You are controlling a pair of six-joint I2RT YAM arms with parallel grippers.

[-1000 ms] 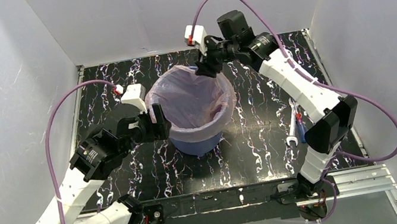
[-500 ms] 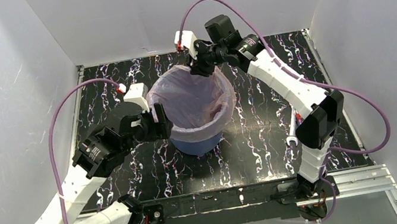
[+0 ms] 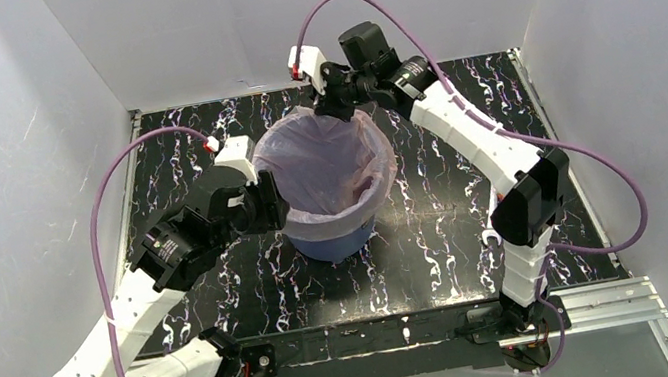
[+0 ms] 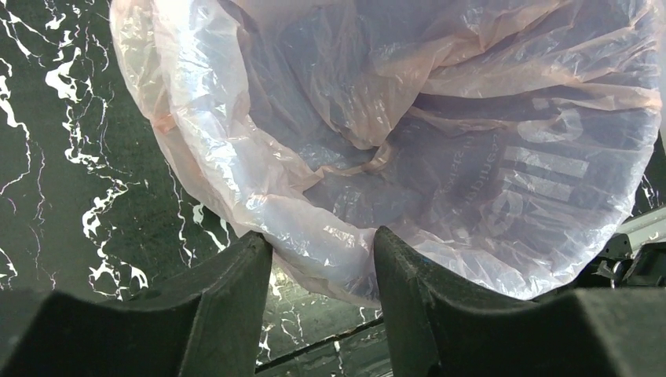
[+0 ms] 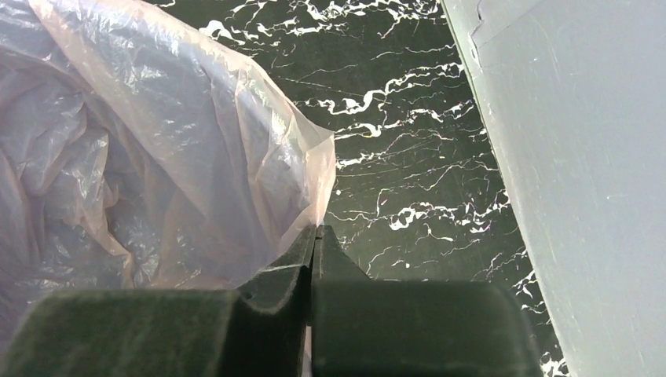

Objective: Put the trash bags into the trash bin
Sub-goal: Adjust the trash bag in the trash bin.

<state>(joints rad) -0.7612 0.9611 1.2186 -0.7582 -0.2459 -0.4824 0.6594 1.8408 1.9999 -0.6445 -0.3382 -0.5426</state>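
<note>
right gripper [image 5: 316, 229] jaws pinching together on bag [image 5: 157, 141] edge, lower centre; left gripper [image 4: 322, 239] jaws sitting apart, straddling bagged bin [image 3: 334, 244] rim.

Bin [image 3: 331, 244] mostly hidden under bag [image 3: 326, 161].

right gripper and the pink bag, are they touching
Touching. The right wrist view shows the right gripper with its fingers closed together, pinching a corner of the pink bag at its edge, with the film running down between them.
</note>
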